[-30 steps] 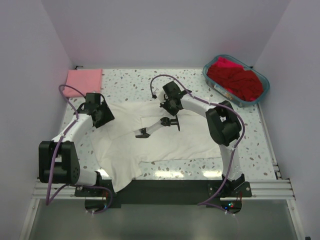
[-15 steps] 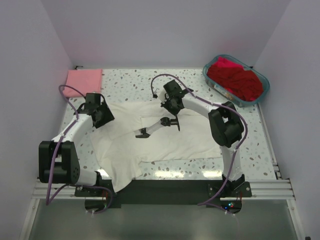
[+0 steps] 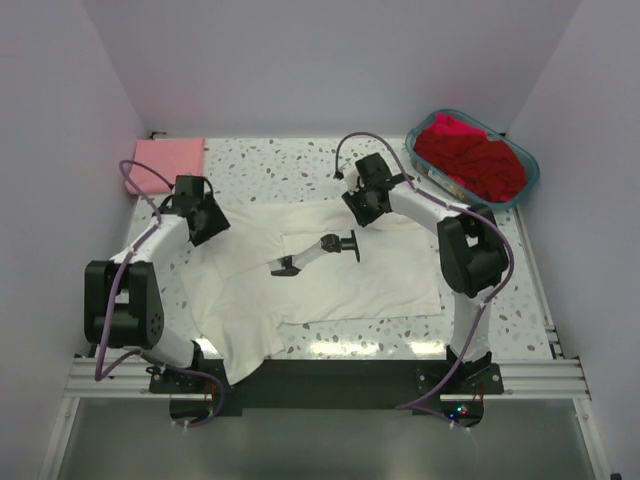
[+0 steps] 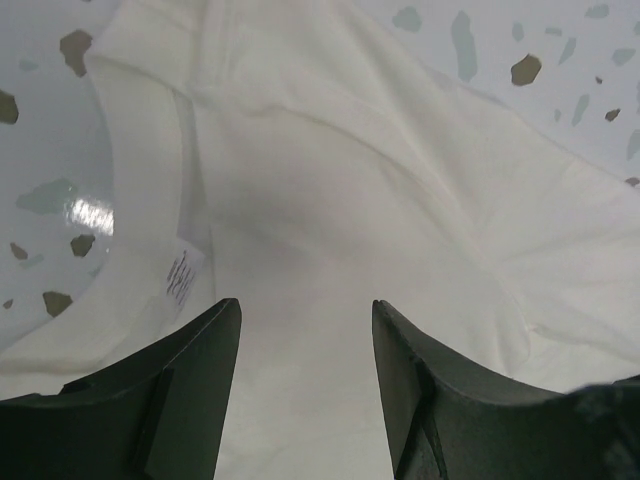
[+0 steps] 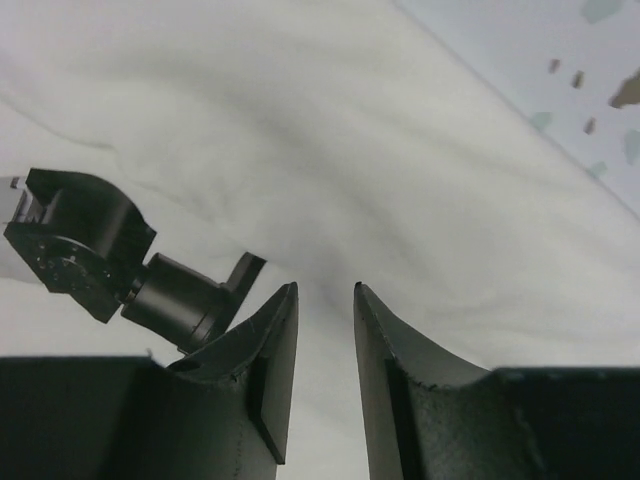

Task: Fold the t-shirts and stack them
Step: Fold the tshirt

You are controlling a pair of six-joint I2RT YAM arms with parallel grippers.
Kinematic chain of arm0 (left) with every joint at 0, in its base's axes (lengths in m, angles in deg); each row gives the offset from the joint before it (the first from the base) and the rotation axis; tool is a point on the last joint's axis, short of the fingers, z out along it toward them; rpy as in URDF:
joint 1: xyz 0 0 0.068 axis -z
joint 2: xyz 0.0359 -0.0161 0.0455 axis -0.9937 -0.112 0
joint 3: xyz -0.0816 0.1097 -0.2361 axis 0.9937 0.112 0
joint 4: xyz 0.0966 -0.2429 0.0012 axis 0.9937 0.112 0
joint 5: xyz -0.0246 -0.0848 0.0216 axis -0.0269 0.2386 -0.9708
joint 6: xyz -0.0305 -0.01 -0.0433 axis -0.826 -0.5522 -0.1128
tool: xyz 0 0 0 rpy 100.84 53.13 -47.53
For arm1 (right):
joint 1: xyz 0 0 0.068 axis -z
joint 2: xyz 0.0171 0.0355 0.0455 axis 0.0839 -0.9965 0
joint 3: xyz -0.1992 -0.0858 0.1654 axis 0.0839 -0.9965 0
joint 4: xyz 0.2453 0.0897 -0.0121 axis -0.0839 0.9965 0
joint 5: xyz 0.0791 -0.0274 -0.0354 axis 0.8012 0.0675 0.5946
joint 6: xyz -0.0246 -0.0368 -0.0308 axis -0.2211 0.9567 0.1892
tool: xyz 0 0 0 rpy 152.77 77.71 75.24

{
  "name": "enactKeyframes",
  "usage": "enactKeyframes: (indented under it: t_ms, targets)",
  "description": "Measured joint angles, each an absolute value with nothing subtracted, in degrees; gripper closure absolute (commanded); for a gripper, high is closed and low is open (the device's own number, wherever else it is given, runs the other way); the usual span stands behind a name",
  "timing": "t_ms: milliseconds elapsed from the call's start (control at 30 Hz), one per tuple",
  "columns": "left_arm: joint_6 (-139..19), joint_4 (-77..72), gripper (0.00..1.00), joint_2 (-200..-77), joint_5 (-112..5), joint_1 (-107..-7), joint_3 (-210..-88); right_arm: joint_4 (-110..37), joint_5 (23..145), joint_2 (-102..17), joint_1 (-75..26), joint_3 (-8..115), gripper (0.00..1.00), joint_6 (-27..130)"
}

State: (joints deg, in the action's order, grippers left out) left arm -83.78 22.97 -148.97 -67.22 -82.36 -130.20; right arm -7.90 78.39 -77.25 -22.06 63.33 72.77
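A large white t-shirt (image 3: 350, 285) with a black printed graphic (image 3: 320, 250) lies spread on the speckled table. My left gripper (image 3: 212, 228) is open just above its far left part; the left wrist view (image 4: 305, 305) shows white cloth (image 4: 330, 180) between the fingers and a label beside them. My right gripper (image 3: 362, 210) hovers over the shirt's far edge, jaws narrowly open with nothing between them (image 5: 325, 288), beside the graphic (image 5: 100, 260). A folded pink t-shirt (image 3: 168, 158) lies at the far left corner. Red t-shirts (image 3: 470, 160) fill the basket.
The teal plastic basket (image 3: 523, 188) stands at the far right corner. Bare speckled table (image 3: 270, 165) shows behind the white shirt. The shirt's near left part hangs over the table's front edge (image 3: 240, 365). White walls close in left, right and behind.
My right gripper has moved right along the shirt's far edge, away from the graphic. My left gripper has shifted slightly away from me. The shirt lies about the same.
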Motion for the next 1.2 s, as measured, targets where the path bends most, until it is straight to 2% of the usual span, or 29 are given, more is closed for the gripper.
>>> enactKeyframes:
  t_ms: [400, 833, 1200]
  targets:
    - [-84.7, 18.0, 0.41, -166.7, -68.6, -82.8, -139.6, -13.0, 77.0, -73.3, -16.2, 55.5, 0.62, 62.2]
    - [-85.6, 17.0, 0.41, -168.5, -68.6, -84.4, -141.1, -14.8, 68.2, -71.5, -12.7, 50.3, 0.60, 57.1]
    - [-85.7, 16.8, 0.40, -169.7, -67.9, -84.7, -142.6, -14.1, 71.4, -71.6, -11.1, 54.6, 0.57, 54.1]
